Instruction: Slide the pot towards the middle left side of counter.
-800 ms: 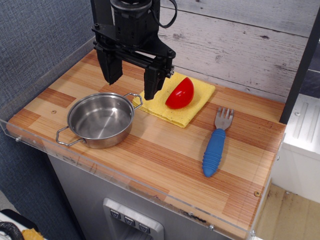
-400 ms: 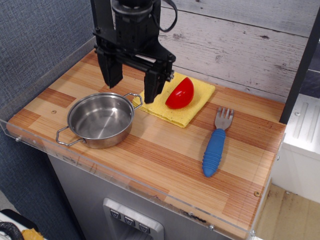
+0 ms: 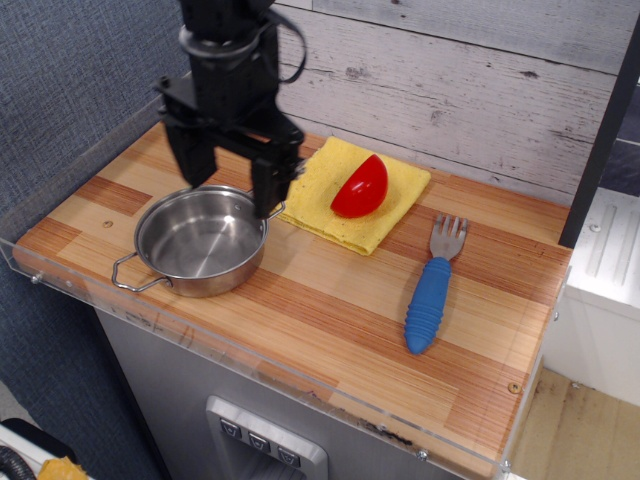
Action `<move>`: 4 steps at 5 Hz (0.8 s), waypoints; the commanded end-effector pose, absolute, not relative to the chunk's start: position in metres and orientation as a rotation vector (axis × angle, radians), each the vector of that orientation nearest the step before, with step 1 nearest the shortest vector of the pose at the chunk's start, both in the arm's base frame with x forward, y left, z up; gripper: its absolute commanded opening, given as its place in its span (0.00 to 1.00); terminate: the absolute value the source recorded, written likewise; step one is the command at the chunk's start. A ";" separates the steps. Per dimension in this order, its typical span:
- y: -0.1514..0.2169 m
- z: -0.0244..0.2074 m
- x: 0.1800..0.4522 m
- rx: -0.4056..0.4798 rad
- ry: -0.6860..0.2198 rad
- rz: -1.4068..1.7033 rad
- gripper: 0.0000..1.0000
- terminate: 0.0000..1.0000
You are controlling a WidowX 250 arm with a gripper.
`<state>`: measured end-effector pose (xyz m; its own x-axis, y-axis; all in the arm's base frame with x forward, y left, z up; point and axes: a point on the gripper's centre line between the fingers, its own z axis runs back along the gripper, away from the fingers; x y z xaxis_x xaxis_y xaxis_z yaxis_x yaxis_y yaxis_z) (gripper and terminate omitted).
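The shiny steel pot [image 3: 201, 241] with two wire loop handles sits at the front left of the wooden counter [image 3: 330, 290]. My black gripper [image 3: 228, 185] is open and hangs just above the pot's far rim. Its left finger is over the back left of the rim and its right finger is by the right handle. It holds nothing.
A yellow cloth [image 3: 358, 193] lies right of the pot with a red half-round object [image 3: 362, 187] on it. A fork [image 3: 434, 286] with a blue handle lies further right. A clear acrylic rim [image 3: 60, 285] edges the counter. A wooden plank wall stands behind.
My gripper has moved left and forward and come down, from above the cloth's left edge to over the pot's far rim. The pot has not moved.
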<state>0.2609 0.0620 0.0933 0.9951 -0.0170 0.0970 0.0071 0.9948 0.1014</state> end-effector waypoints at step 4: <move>0.057 0.043 0.270 0.066 -0.067 -0.108 1.00 0.00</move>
<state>0.2663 0.0573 0.0342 0.9939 -0.1046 0.0344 0.1024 0.9929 0.0603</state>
